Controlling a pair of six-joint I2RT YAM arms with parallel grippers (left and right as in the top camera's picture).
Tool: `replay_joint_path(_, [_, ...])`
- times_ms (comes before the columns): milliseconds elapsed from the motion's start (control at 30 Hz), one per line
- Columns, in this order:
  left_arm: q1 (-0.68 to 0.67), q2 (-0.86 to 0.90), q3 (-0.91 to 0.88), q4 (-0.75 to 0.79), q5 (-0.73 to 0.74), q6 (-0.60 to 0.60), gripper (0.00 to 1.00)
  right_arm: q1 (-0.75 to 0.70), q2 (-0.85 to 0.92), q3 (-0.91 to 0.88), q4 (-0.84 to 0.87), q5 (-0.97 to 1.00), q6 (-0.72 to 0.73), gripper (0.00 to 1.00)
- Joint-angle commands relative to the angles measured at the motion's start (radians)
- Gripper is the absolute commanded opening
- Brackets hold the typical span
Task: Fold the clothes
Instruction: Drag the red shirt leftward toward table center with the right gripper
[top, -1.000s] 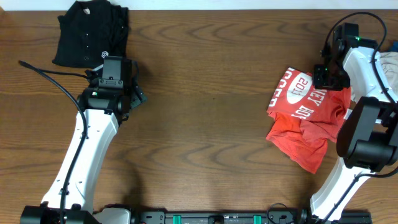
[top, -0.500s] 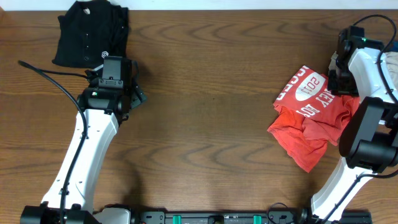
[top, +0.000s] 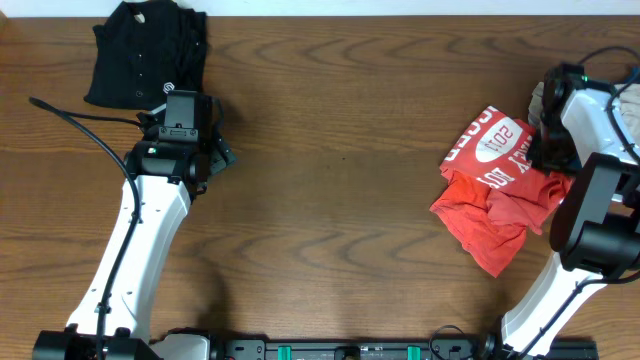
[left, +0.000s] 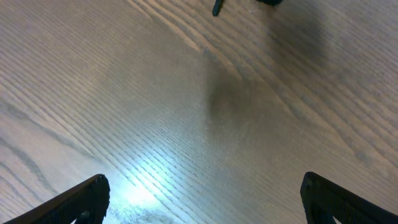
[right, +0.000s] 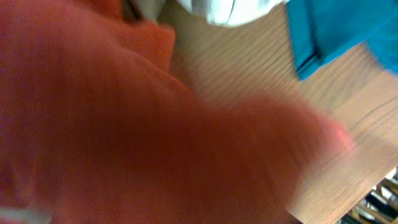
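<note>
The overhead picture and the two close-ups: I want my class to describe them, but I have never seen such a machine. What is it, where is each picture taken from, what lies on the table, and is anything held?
The machine is two white robot arms, a left arm and a right arm, at a wooden table. The overhead picture looks straight down from a fixed camera. The other two come from a small camera on each wrist.

The left tool stands wide open over bare wood and holds nothing. A black shirt lies near it at the far edge.

The right tool is down at a crumpled red T-shirt with white lettering. Blurred red cloth fills its camera, so I cannot tell whether it grips. A pale piece and a blue piece lie close by.
</note>
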Motion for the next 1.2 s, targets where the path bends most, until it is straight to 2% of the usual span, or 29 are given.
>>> replay_joint_path(0, [0.003,0.006,-0.015,-0.004,-0.001,0.014,0.98,-0.032,0.020,-0.038,0.008,-0.005,0.037,0.38])
replay_joint_path(200, [0.003,0.006,-0.015,-0.003,-0.001,0.014,0.98,-0.068,0.014,-0.010,-0.065,0.046,0.147,0.33])
replay_joint_path(467, [0.003,0.006,-0.015,-0.003,-0.001,0.014,0.98,-0.034,-0.069,0.110,-0.174,0.039,0.169,0.38])
replay_joint_path(567, [0.003,0.006,-0.015,-0.003,-0.001,0.014,0.98,-0.004,-0.130,0.152,-0.198,-0.076,0.117,0.40])
replay_joint_path(700, [0.003,0.006,-0.015,-0.003,-0.001,0.013,0.98,0.040,-0.213,0.163,-0.186,-0.366,0.005,0.43])
replay_joint_path(733, [0.003,0.006,-0.015,-0.003,-0.001,0.013,0.98,0.056,-0.225,0.163,-0.175,-0.462,-0.041,0.42])
replay_joint_path(833, [0.003,0.006,-0.015,-0.003,-0.001,0.013,0.98,0.096,-0.225,0.159,-0.154,-0.564,-0.096,0.38])
replay_joint_path(933, [0.003,0.006,-0.015,-0.003,-0.001,0.013,0.98,0.142,-0.205,0.126,-0.121,-0.505,-0.087,0.28])
replay_joint_path(1167, [0.003,0.006,-0.015,-0.014,-0.001,0.014,0.98,0.177,-0.163,-0.005,-0.031,-0.353,0.087,0.17])
